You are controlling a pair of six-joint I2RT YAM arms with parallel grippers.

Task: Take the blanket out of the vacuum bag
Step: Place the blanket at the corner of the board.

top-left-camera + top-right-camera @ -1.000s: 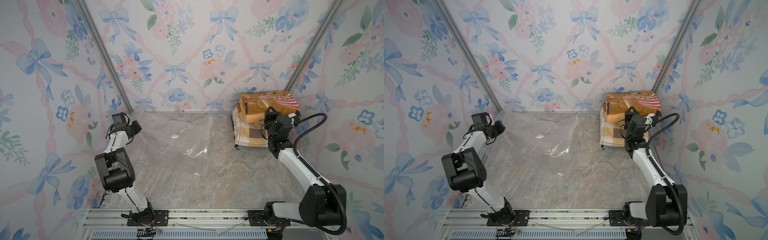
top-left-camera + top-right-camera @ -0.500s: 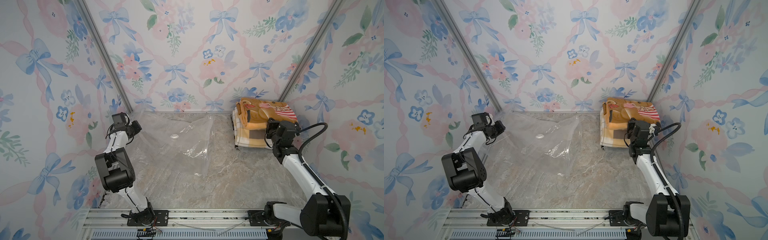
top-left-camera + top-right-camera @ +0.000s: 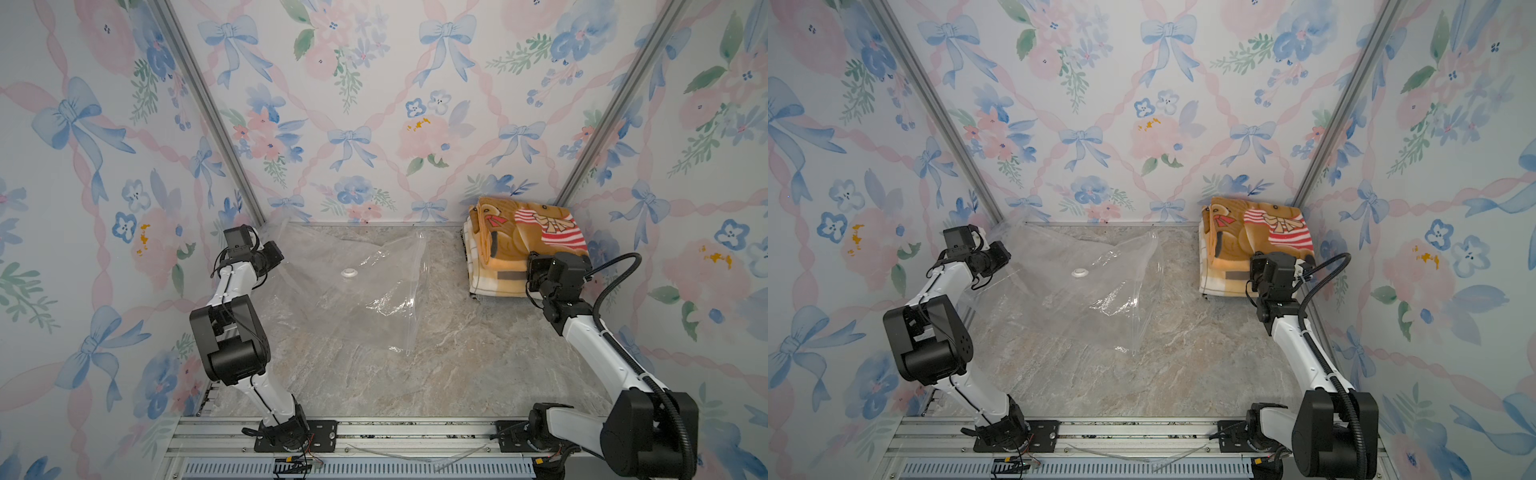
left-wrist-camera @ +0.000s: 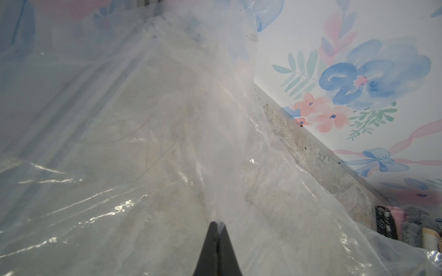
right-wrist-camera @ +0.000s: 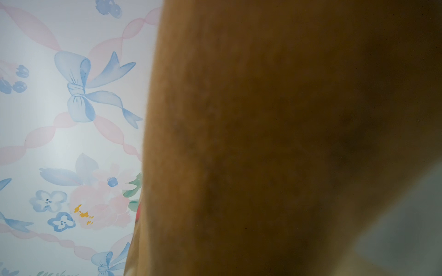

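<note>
Left wrist view: left gripper point(image 4: 217, 225) clamps slippery clear plastic vacuum bag point(image 4: 143, 143). Soft tan blanket point(image 3: 513, 247), 2 o'clock, probably suits edge pinch. Right gripper point(image 3: 536, 272) state unreadable.

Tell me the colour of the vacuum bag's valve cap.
White valve cap; shows best in a top view.

Glossy, crinkled clear plastic vacuum bag point(image 3: 365, 286); soft matt fleece blanket point(image 3: 511, 237); smooth marble-look stone tabletop point(image 3: 457, 357)

Folded blanket point(image 3: 519, 237) — outside vacuum bag point(image 3: 353, 299)
</note>
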